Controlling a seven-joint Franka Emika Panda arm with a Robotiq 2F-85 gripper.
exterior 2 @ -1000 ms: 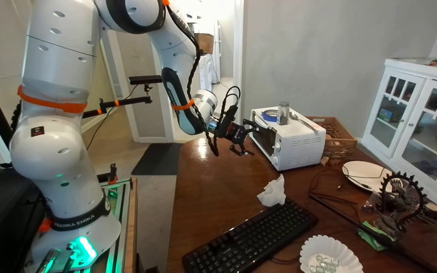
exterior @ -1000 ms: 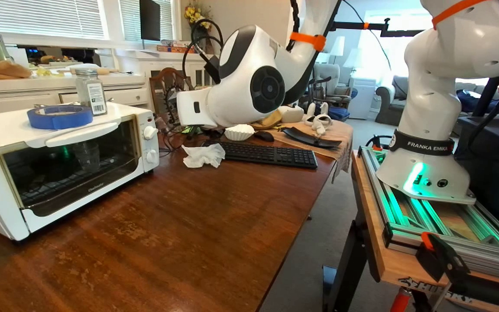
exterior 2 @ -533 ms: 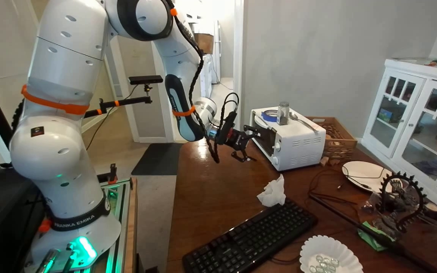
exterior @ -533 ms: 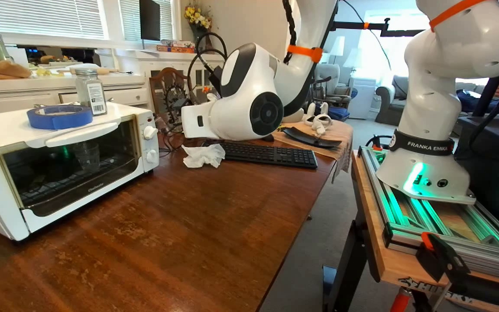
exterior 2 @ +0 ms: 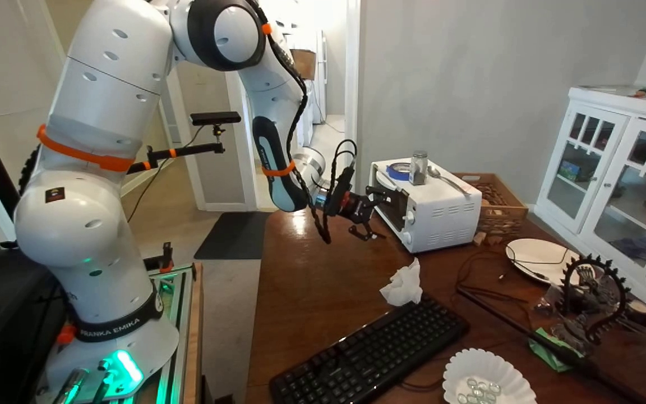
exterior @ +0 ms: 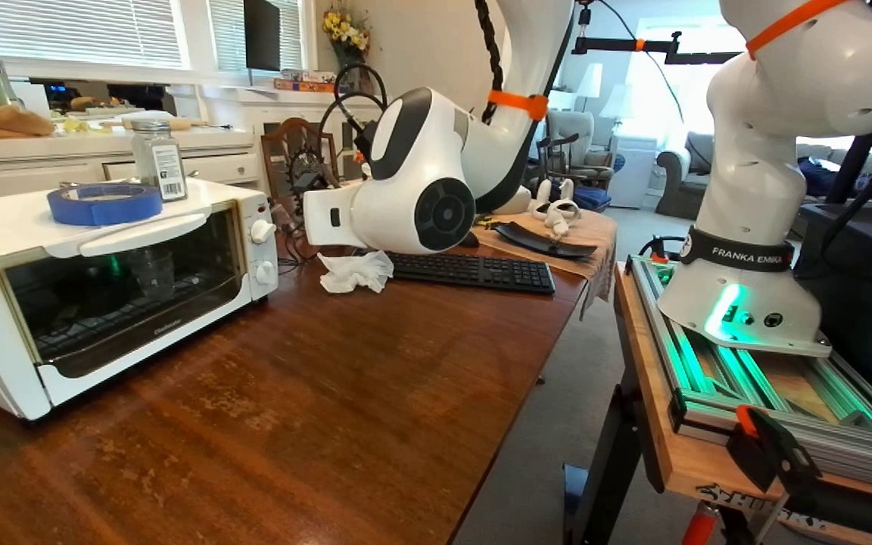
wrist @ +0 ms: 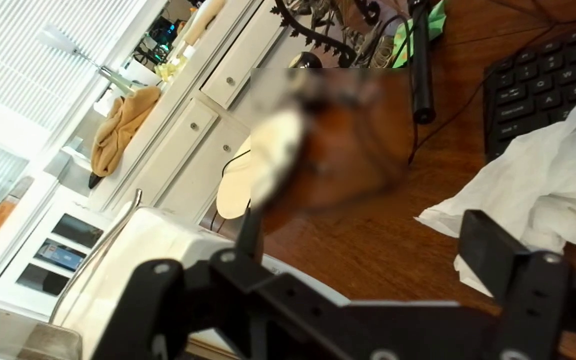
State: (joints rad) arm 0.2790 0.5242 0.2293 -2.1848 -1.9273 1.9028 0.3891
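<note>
My gripper hangs above the wooden table, its jaws spread wide with nothing between them. In the wrist view the open gripper frames bare wood. It is nearest to the white toaster oven, in front of its door; whether a finger touches the oven I cannot tell. On the oven's top sit a roll of blue tape, a glass jar and a spoon. Through the oven's glass a clear cup shows. Crumpled white paper lies on the table; in the wrist view this paper is partly behind a finger.
A black keyboard lies beside the paper. Farther along are a fluted white bowl holding glass pieces, a plate, cables and a black metal ornament. A wicker basket stands behind the oven. Part of the wrist view is blurred.
The arm has reached farther out over the table and come lower. In the last half second the gripper has moved closer to the oven. Its jaws have stayed open; the objects have not moved.
</note>
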